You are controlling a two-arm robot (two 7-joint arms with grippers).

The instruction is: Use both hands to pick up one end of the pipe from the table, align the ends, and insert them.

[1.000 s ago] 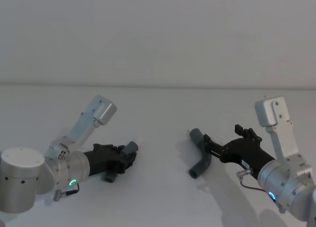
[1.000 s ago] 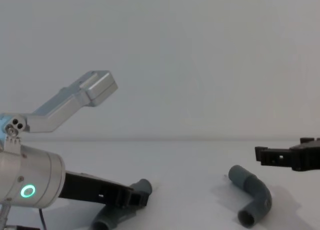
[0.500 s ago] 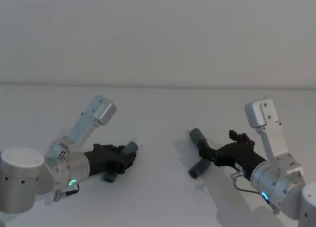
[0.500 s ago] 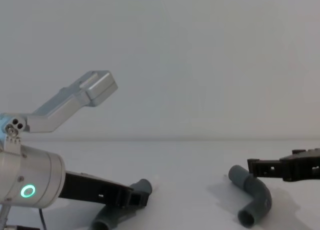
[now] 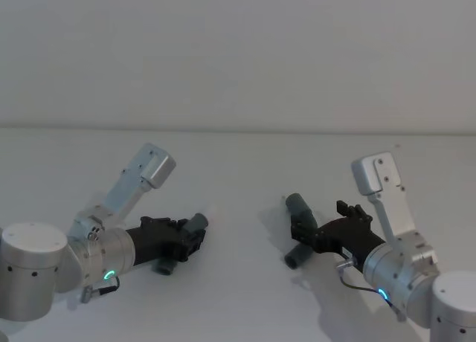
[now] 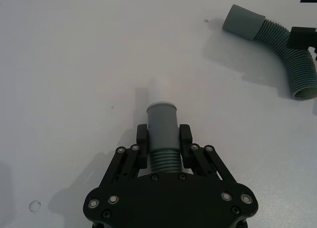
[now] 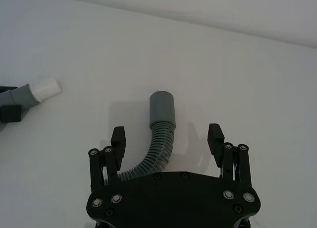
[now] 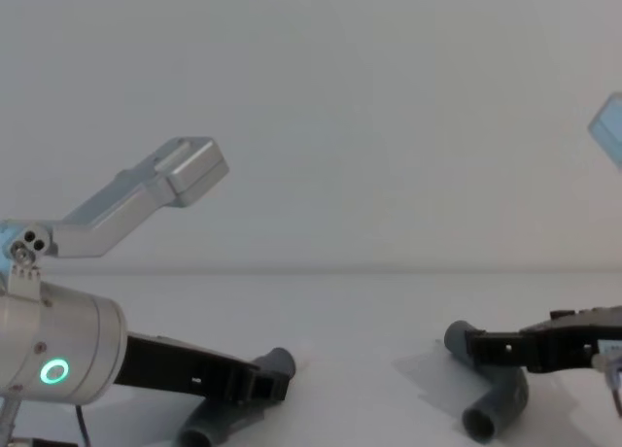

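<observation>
Right pincer [image 7: 167, 134], jaws apart, is straddling the curved pipe piece [image 7: 162, 120], cuff pointing ahead; left pincer [image 6: 163, 134] is clamping the other piece [image 6: 162, 118].

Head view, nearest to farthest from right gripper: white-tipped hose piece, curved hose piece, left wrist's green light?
1. curved hose piece, between right gripper's open fingers
2. white-tipped hose piece, left, in left gripper
3. green light, far left
</observation>
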